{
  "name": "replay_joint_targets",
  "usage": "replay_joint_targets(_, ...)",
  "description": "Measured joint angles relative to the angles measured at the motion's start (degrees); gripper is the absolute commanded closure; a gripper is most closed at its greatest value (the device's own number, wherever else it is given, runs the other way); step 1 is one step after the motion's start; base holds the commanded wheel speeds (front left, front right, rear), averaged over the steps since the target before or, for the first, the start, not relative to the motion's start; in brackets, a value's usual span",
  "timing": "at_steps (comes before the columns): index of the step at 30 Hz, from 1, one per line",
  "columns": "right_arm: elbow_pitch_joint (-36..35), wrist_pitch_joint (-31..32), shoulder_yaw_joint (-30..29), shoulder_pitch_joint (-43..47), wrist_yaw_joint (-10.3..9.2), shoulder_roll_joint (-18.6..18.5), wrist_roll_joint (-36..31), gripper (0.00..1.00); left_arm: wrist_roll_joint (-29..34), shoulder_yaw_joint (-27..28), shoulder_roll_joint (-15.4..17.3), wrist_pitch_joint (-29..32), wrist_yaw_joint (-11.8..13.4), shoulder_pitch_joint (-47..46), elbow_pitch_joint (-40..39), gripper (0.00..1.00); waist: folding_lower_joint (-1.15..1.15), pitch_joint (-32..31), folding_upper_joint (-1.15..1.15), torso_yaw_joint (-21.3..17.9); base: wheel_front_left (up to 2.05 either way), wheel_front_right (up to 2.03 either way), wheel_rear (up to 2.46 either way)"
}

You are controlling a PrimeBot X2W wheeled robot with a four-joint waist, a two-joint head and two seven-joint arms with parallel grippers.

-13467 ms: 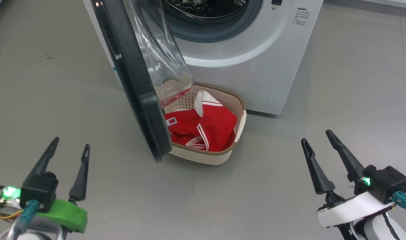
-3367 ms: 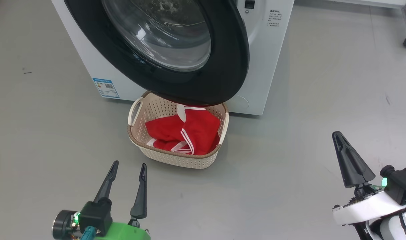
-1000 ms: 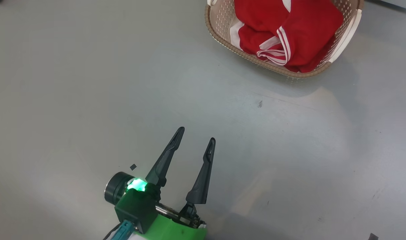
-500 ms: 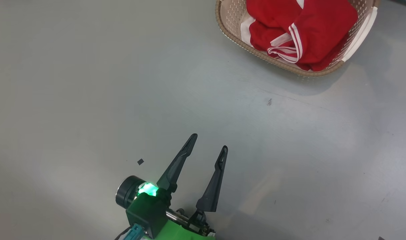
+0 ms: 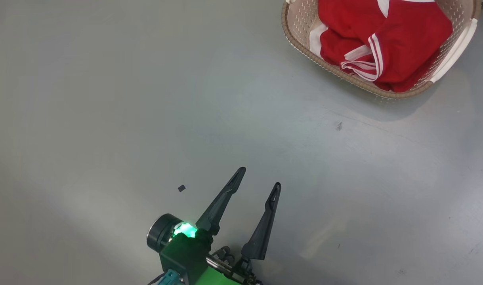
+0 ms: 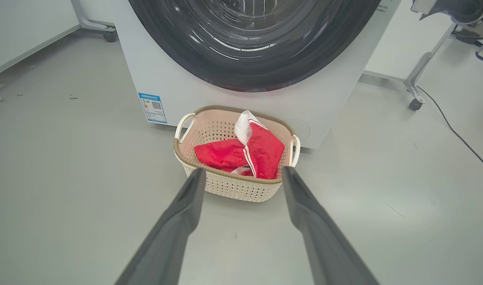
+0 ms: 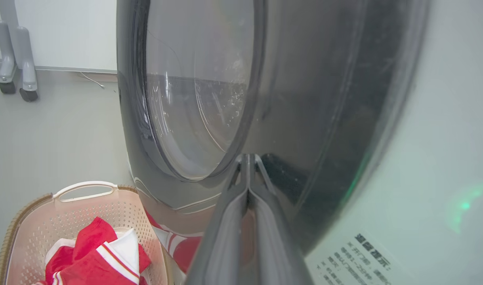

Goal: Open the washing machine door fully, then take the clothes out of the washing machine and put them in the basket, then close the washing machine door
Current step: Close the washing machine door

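Cream basket point(image 6: 233, 190) — beyond parted left fingers point(image 6: 184, 209)

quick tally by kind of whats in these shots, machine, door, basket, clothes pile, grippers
washing machine: 1
washing machine door: 1
basket: 1
heap of clothes: 1 (separate pieces cannot be told)
grippers: 2, the left gripper and the right gripper
total: 6
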Motion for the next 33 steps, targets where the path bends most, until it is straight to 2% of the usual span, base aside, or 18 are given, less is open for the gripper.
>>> replay_joint_targets(12,6.13,1.48,-0.44,-3.41,0.64,4.31,0.26,1.00,0.00,0.69,-0.05,0.00,0.00,0.64,-0.14,0.00,0.00,-0.08,0.00,0.64,0.00,0.00,0.00)
replay_joint_targets(19,7.90,1.35,0.32,-4.28,0.64,5.54,-0.11,1.00,0.01,0.90,-0.05,0.00,0.00,0.76,-0.13,0.00,0.00,-0.36,0.00,0.58,0.00,0.00,0.00)
replay_joint_targets(26,10.26,-2.60,3.11,-4.08,0.22,7.24,-2.38,1.00,0.21,3.71,-0.08,0.00,0.00,-0.22,0.68,0.00,0.00,-1.68,0.00,-1.04,0.00,0.00,0.00)
replay_joint_targets(33,11.38,-8.06,6.75,-0.10,-0.04,9.34,-3.19,1.00,2.25,6.12,-0.11,0.00,0.00,-1.60,3.70,0.00,0.00,-4.59,0.00,-3.58,0.00,0.00,0.00)
